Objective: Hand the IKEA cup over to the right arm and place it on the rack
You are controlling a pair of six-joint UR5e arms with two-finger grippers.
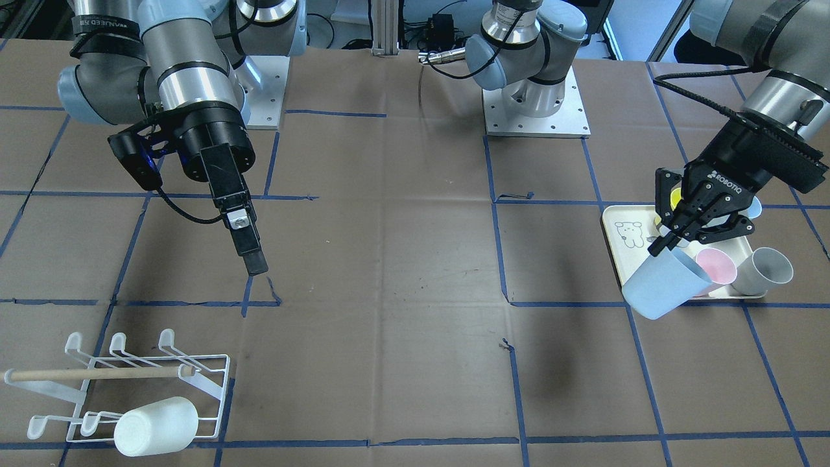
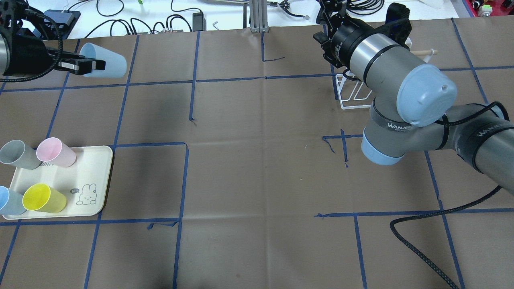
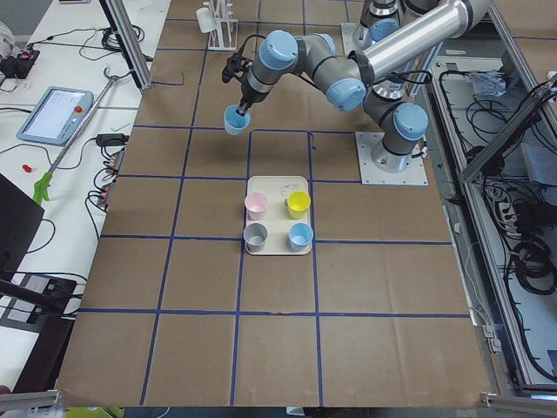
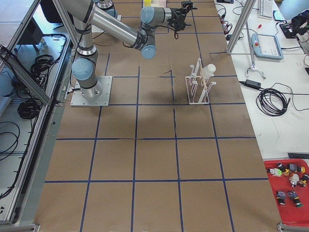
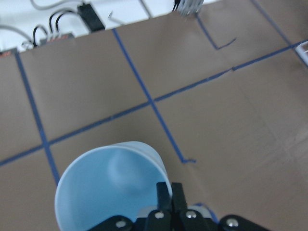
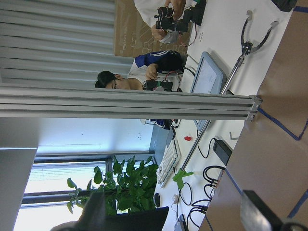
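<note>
Front view: the blue cup (image 1: 664, 284) is gripped at its rim by the left gripper (image 1: 661, 245), lifted off the table (image 1: 415, 259) | overhead: the rack (image 2: 353, 105) is seen well apart from it (partly hidden by the right arm (image 2: 385, 68)) | right wrist: the right gripper (image 6: 173, 211) is seen with fingers spread wide.

The pale blue cup (image 1: 664, 282) hangs tilted at the lower right of the front-facing view, clear of the table (image 1: 402, 259). The left hand (image 1: 661, 248) pinches its rim, one finger inside and one outside. At the upper left, the silver-grey right arm (image 1: 188, 84) holds its black hand (image 1: 255, 263) nearly level, fingers spread and holding nothing. The white wire rack (image 1: 204, 383), with its wooden dowel, stands at the lower left.
</note>
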